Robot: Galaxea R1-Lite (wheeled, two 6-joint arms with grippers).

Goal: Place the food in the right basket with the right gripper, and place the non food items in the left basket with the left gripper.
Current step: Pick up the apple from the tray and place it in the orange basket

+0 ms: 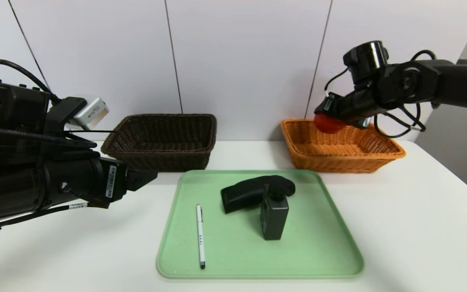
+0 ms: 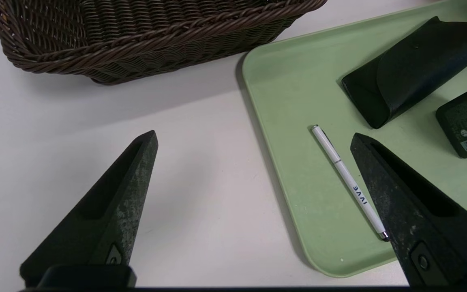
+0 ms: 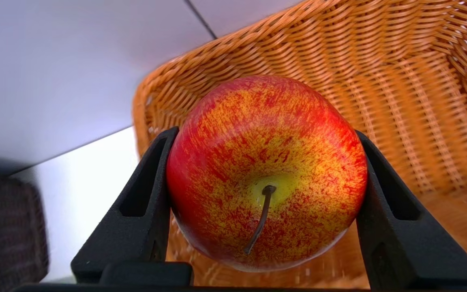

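Right wrist view shows the right hand (image 3: 266, 202) clamping the apple (image 3: 266, 174) by its sides, above the orange basket (image 3: 399, 101), ready for release. Left hand (image 2: 253, 138) waits wide-spread over the desk (image 2: 201, 170) near the pen (image 2: 349, 180).

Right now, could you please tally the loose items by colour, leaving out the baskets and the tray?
Black: 2, the glasses case and the capped bottle, both on the tray.
White: 1, the pen on the tray.
Red with yellow: 1, the apple, held by the right gripper over the orange-tan basket.
Total: 4.
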